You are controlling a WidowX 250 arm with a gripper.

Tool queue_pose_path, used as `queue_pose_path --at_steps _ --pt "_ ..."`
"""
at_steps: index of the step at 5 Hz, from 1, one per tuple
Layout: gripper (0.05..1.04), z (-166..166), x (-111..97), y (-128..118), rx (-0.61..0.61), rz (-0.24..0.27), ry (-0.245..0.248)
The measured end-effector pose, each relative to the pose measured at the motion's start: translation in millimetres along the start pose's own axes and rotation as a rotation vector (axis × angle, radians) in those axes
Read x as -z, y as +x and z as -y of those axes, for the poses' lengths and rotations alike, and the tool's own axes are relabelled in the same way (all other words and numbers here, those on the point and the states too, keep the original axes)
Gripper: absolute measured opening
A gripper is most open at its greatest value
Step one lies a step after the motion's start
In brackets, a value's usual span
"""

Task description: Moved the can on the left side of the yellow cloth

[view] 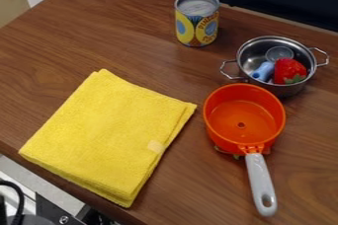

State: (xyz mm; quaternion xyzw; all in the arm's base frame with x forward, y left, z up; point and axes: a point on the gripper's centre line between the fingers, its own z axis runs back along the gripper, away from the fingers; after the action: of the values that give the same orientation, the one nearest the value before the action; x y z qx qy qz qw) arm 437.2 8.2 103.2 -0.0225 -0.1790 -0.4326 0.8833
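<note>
One can (196, 19) stands upright at one o'clock from the cloth (109, 135), presumably awaiting transfer; pincer's opening and hold cannot be told.

On the worktop (105, 26), toward the right of its far edge, we see a two-handled metal pot (295, 89) holding a red strawberry (288, 69) with green leaves, a small blue item (263, 71) and a round piece (280, 54) we cannot identify. Just in front, an orange saucepan (239, 119) points its grey handle (260, 180) toward us, green bits (236, 156) peeking from beneath.
</note>
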Motion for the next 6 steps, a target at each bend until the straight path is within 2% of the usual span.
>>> queue_pose_path --at_steps 1,2,3,4,6 --pt "0.986 0.3 10.3 -7.3 0.013 -0.031 -0.027" --pt "0.986 -3.4 9.0 -9.4 0.034 -0.012 -0.025" --pt "0.986 -5.9 7.9 -14.9 0.039 -0.015 -0.028" --pt "0.986 -2.9 6.1 -24.5 0.043 -0.053 -0.063" --pt "0.986 -1.1 14.1 -53.1 0.051 -0.111 -0.082"
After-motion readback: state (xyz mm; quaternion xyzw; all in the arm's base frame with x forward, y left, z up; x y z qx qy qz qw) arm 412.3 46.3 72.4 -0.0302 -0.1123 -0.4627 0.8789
